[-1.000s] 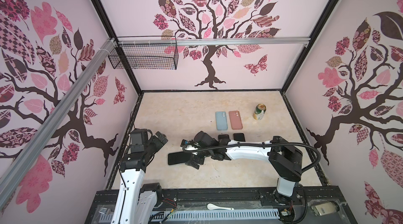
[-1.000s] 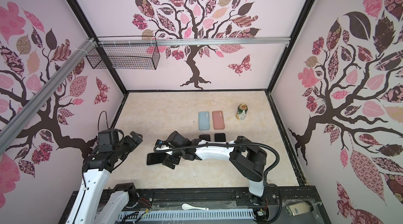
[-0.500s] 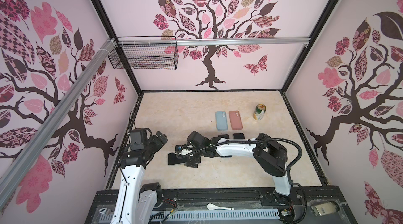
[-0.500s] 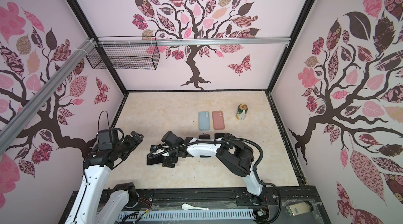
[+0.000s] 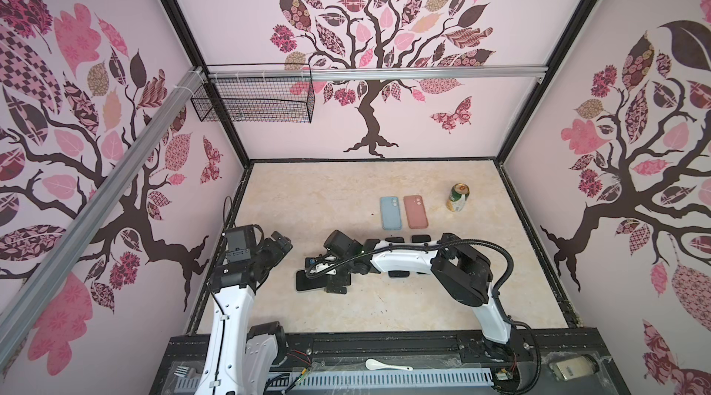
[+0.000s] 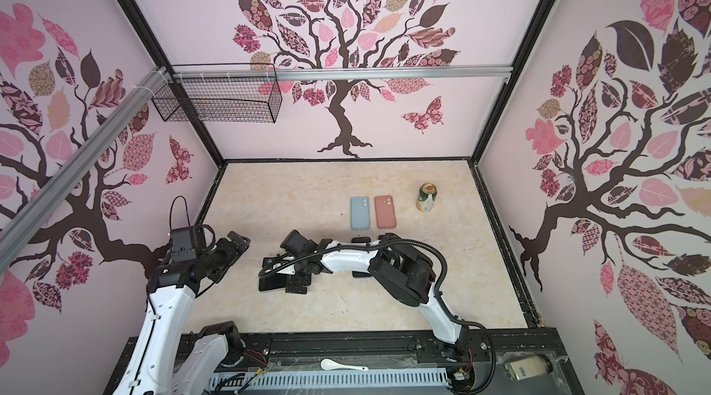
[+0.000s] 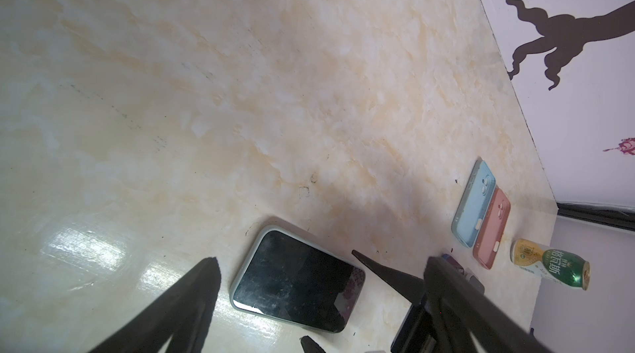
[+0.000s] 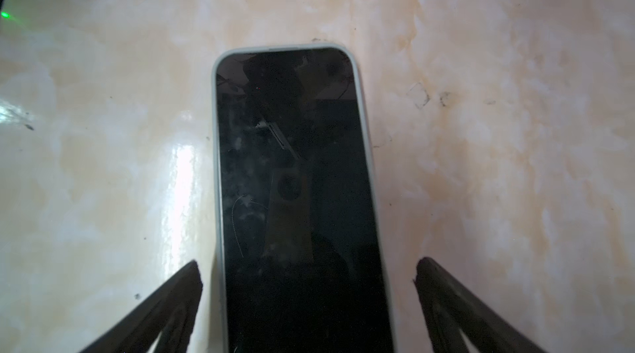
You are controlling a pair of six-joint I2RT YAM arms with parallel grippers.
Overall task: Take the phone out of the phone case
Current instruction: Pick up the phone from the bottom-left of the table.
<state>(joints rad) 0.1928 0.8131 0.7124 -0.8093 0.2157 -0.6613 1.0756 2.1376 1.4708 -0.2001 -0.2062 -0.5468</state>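
The right tool (image 8: 309,263) sits low over one end of the phone (image 8: 292,162). Its fingers are spread wide, one on each side of the phone's narrow width, and neither touches it. The phone lies flat and screen up on the tabletop (image 8: 498,128), seated in its grey case (image 8: 285,48). Its long axis runs straight out from this tool, so a squeeze here would land across the case's long edges.

In a top view the phone lies lengthwise from side to side, its free end pointing toward the left tool (image 5: 282,244). That tool is also spread wide, holds nothing and hangs apart from the phone. The right arm is plainly the nearer.

Farther back, a blue case (image 5: 391,213) and a pink case (image 5: 415,211) lie side by side. A can (image 5: 458,198) stands near them.
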